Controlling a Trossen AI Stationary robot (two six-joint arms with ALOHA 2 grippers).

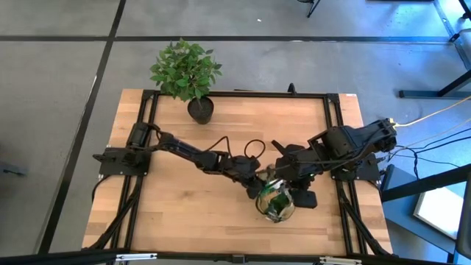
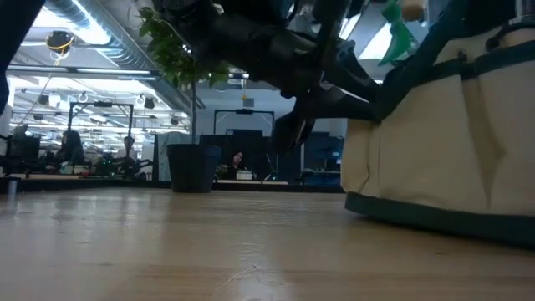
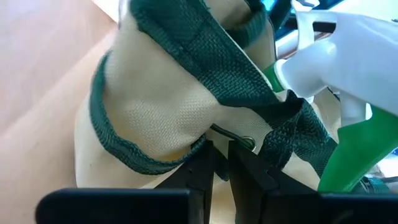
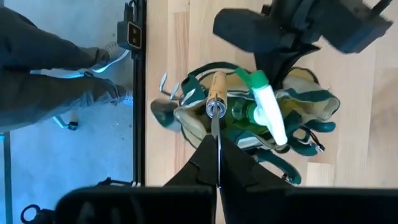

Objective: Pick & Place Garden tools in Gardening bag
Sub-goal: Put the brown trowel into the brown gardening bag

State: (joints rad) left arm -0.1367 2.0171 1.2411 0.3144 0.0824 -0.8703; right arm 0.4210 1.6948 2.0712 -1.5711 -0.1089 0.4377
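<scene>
I have both arms reaching in over the bag point(image 1: 277, 203), which sits on the table point(image 1: 184, 199) near its front edge, right of centre. The plant point(image 1: 187, 70) in its black pot point(image 1: 200, 110) stands well apart at the far edge.

My left gripper point(image 3: 222, 163) is at the bag's rim. Its fingers point(image 3: 198, 171) are nearly together, pinched on the green strap point(image 3: 280, 134) where a metal ring shows against the tan fabric. Just beside that strap the spray bottle point(image 3: 348, 81) stands in the bag, white trigger head up and green body below.

My right gripper point(image 4: 217, 163) hangs over the bag with its fingers together. Between them I see the thin metal shaft of a wooden-handled tool point(image 4: 217, 93), whose handle hangs in the air over the bag's opening. In that view the spray bottle point(image 4: 267, 106) lies just beside the handle, and metal tool ends point(image 4: 163, 87) stick out of a side pocket.

From table height I see the bag's tan wall point(image 2: 451, 142) with its green base band resting on the wood, the arms dark above it.

A person's legs point(image 4: 56, 81) show on the floor beyond the table edge.
</scene>
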